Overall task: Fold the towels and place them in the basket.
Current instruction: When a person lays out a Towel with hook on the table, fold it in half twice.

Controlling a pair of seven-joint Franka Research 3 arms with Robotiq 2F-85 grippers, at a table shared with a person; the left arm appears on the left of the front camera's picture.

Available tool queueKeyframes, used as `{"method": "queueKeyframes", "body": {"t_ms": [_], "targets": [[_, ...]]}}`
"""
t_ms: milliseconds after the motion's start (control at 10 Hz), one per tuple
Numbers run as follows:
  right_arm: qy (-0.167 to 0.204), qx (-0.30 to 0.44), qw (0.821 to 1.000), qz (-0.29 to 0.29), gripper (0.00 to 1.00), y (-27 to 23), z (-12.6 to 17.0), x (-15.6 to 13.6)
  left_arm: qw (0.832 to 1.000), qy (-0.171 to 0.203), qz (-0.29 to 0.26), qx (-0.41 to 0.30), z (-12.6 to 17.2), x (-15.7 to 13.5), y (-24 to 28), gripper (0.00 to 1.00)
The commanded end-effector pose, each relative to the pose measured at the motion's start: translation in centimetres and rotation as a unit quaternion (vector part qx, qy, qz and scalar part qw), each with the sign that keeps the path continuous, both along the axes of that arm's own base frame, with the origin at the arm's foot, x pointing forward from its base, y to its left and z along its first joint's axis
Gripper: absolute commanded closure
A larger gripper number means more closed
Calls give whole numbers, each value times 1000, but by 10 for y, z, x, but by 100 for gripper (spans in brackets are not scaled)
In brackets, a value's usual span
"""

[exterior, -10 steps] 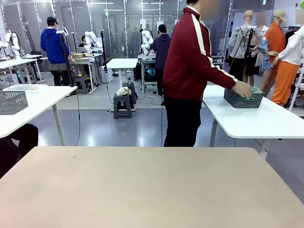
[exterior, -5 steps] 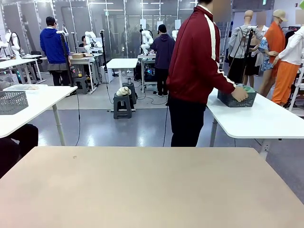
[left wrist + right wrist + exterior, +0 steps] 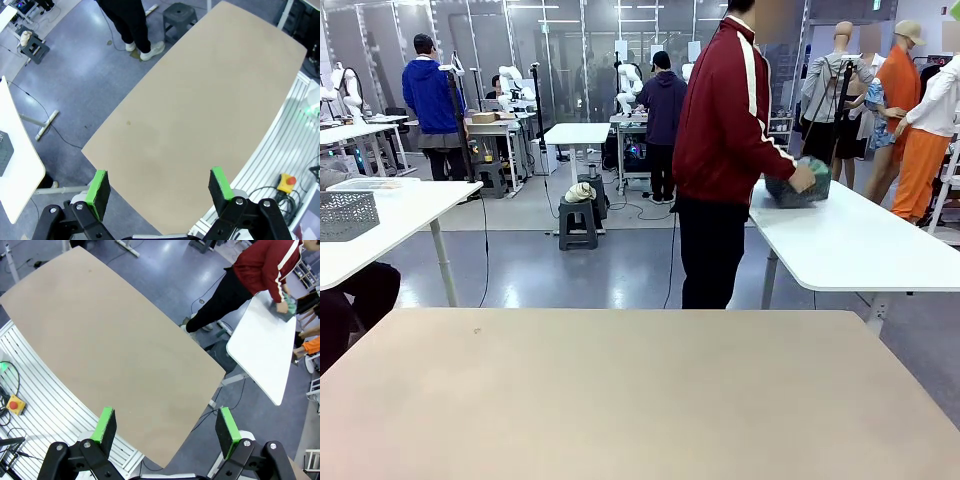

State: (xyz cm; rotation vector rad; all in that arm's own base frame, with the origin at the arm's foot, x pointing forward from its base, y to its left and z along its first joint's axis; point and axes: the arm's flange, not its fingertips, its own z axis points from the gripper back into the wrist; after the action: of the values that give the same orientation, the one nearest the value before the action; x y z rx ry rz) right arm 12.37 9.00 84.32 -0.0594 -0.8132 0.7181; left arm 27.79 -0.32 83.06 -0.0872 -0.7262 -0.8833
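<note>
A person in a dark red jacket (image 3: 725, 110) stands at a white side table (image 3: 850, 245), beyond my bare beige table (image 3: 640, 390). Both of their hands hold the dark grey mesh basket (image 3: 798, 190), tilted at that table's far left corner. Green cloth (image 3: 818, 167), apparently one of the towels, shows at the basket's top. The right wrist view has the basket (image 3: 284, 307) far off under the person's hand. My left gripper (image 3: 159, 186) hangs open high above the beige table (image 3: 200, 110). My right gripper (image 3: 165, 426) is open too, high over the same table (image 3: 110, 345), holding nothing.
A paler grey mesh basket (image 3: 345, 213) sits on another white table (image 3: 390, 225) at the left. A gap of grey floor (image 3: 580, 270) separates my table from both side tables. A red stop button (image 3: 13, 403) lies below the table's near side.
The person has drawn the dark basket left along the white table to its corner and tipped it up in both hands. Neither arm has moved.
</note>
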Motion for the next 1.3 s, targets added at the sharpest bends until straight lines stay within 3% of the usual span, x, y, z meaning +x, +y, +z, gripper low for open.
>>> {"method": "queueKeyframes", "body": {"t_ms": [0,1200], "targets": [[-5,1,1000,2,0,-1,1,-6,1000,-1,-3,-2,0,0,0,0],[-5,1,1000,2,0,-1,1,-6,1000,-1,-3,-2,0,0,0,0]]}}
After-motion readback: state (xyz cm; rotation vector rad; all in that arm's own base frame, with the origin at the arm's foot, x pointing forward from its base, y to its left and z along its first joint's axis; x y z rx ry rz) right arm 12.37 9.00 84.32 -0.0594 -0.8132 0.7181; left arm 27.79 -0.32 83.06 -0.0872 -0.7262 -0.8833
